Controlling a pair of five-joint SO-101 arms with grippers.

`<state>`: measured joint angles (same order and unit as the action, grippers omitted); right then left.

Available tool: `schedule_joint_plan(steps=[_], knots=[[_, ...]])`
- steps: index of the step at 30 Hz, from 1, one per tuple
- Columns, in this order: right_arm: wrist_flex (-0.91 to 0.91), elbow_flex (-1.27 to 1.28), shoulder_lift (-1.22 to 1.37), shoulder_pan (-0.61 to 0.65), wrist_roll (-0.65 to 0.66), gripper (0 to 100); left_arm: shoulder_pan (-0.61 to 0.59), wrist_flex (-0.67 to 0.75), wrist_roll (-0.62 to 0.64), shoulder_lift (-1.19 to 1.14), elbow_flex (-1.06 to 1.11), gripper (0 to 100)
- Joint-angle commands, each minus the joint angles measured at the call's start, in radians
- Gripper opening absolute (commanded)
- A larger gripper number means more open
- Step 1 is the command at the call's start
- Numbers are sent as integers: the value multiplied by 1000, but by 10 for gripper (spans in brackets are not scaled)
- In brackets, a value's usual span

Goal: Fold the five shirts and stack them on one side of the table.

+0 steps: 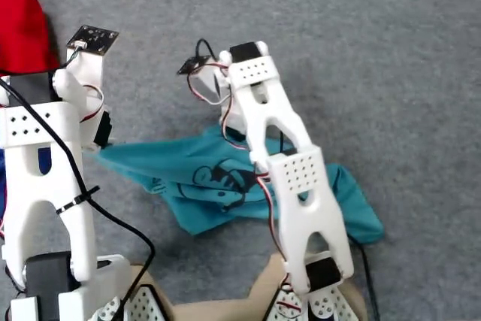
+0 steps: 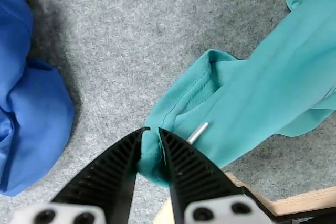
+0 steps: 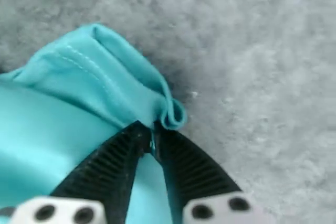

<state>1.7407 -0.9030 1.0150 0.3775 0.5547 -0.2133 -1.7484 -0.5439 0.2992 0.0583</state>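
The teal shirt lies crumpled, lower centre of the high frame, on the grey surface. The left hand pinches one hem, the right hand clamps another edge. Soft, light, floppy cloth, I'd judge: grip hems, it'll sag between.

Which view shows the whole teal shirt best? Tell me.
The high view: the teal shirt lies spread out, print visible. The wrist views show folds of it pinched by the left gripper and right gripper.

Both arms stretched forward, wrists down, left gripper fingers pinched together, right gripper likewise
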Motion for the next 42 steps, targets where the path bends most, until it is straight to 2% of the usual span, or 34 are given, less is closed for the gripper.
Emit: schedule_joint_plan(steps=[1,12,25,28,32,38,42], knots=[[31,-127,-8,-48,-40,5,-15,-9,-6,30,2,19],[46,-381,-56,-156,-115,5,-15,-9,-6,30,-3,19],[46,-386,-524,-225,-114,5,-18,29,-3,30,2,19],[46,-254,-647,-182,-112,18,-29,57,37,30,-5,19],[35,64,-725,-96,-103,19,-54,84,52,30,-5,19],[-164,450,-657,-24,-100,19,-66,81,52,30,-2,19],[-216,573,-547,70,-31,19,-64,78,52,30,2,19]])
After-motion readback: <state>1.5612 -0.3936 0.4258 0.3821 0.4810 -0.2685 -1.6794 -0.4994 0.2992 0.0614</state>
